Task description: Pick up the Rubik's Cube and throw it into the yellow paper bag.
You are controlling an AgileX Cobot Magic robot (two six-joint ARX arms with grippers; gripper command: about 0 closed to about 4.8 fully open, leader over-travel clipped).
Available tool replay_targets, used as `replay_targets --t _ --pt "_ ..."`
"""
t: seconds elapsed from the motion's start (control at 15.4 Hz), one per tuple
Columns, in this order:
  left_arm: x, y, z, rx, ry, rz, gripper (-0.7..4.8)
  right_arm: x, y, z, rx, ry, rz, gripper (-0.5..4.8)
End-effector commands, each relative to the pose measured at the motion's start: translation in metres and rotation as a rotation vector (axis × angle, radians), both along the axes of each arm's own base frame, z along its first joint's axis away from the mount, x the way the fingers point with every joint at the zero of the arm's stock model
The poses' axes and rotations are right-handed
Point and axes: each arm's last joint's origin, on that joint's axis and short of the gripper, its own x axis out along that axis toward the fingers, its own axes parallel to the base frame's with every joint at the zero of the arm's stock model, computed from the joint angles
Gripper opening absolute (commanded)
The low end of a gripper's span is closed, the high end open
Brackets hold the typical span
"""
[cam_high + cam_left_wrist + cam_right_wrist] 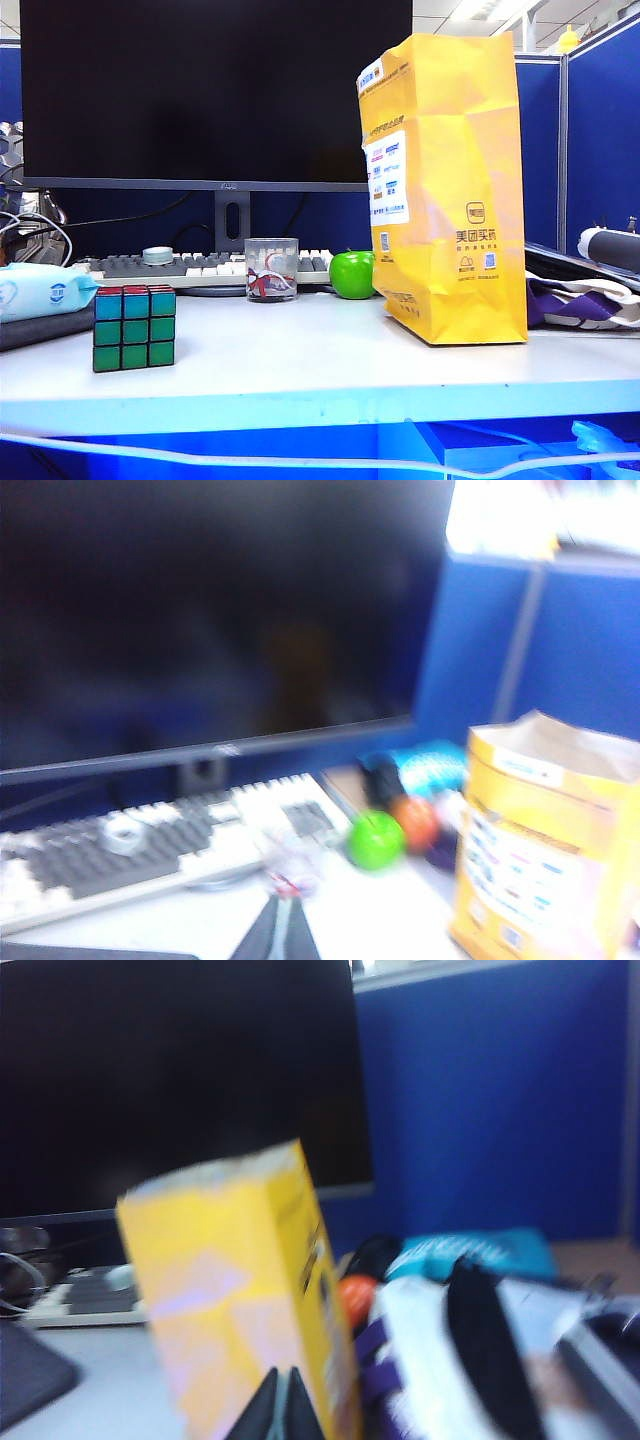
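The Rubik's Cube (135,328) stands on the white desk at the front left, showing green, teal and red stickers. It does not show in either wrist view. The yellow paper bag (447,190) stands upright on the right, with a white label on its narrow side. In the exterior view no gripper appears. My left gripper (278,920) is shut and holds nothing, up above the desk, with the bag (545,855) off to one side. My right gripper (283,1390) is shut and holds nothing, pointing at the bag (235,1300).
A glass cup (271,269) and a green apple (353,274) stand in front of the keyboard (200,268) and the big dark monitor (215,95). A wet-wipe pack (40,290) lies at the left. Cloth and bags (585,295) lie right of the yellow bag.
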Motion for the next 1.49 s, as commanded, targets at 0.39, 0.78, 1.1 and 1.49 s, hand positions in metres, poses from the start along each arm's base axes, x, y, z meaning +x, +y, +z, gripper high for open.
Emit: replay_targets --t 0.39,0.78,1.1,1.49 --pt "0.076 -0.016 0.029 0.354 0.635 -0.364 -0.03 0.094 0.037 0.064 -0.132 0.514 0.488 -0.02" --pt "0.101 -0.044 -0.01 0.793 0.762 -0.473 0.09 0.123 0.055 0.039 -0.111 0.699 0.741 -0.01" --pt "0.122 -0.055 -0.034 1.005 0.794 -0.54 0.27 0.116 0.056 0.033 -0.074 0.782 0.895 -0.01" --pt "0.156 -0.066 -0.071 1.003 0.871 -0.621 1.76 0.114 0.056 0.03 -0.113 0.776 0.921 -0.01"
